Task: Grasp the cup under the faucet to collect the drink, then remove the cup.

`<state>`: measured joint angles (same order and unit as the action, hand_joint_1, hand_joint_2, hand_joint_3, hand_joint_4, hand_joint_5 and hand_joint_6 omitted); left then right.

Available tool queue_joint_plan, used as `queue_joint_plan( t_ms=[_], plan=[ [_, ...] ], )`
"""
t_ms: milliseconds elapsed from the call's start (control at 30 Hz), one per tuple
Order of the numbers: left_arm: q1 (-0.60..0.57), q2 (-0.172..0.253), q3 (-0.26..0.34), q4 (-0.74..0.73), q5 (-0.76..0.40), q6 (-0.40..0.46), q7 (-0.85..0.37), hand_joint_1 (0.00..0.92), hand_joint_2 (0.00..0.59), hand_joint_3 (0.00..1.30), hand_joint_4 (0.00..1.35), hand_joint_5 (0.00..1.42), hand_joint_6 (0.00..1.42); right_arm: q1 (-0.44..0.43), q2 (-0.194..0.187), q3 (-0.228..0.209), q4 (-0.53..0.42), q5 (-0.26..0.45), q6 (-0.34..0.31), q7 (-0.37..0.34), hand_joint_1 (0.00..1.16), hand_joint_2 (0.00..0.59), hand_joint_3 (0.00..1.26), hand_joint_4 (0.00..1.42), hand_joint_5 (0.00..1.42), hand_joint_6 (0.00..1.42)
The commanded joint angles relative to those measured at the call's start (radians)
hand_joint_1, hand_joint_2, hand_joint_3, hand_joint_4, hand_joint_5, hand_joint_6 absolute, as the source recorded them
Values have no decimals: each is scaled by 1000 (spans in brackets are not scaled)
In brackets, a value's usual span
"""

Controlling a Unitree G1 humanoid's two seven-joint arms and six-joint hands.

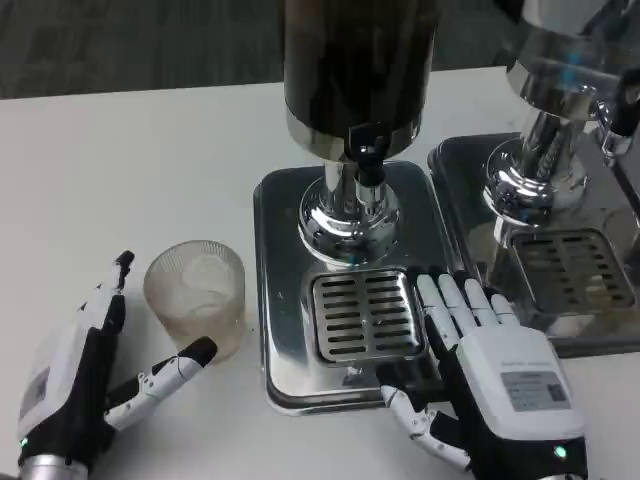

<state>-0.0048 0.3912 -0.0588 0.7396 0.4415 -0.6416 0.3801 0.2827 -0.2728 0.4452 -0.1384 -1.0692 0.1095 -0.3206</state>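
cup (196,293) just beside left robot hand (85,385)

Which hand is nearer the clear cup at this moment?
Left. The left hand sits open just beside the cup, fingers flanking it. The right hand rests across the table on the dispenser's drip tray.

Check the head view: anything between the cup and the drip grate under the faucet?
Only bare white table and the steel tray's raised rim separate the cup from the drip grate.
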Motion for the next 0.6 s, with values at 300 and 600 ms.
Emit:
queue_joint_plan(
  t_ms=[300,600],
  plan=[
    [-85,-7,-34,92,-18,-50,-33,188,3,0,0,137,134,7,14,-3,-14,12,0,-14,0,392,0,0,0,95],
    [-120,-5,-71,132,-14,-80,-47,191,1,0,0,210,210,12,21,-3,-20,6,4,-14,9,397,3,0,0,131]
  ],
)
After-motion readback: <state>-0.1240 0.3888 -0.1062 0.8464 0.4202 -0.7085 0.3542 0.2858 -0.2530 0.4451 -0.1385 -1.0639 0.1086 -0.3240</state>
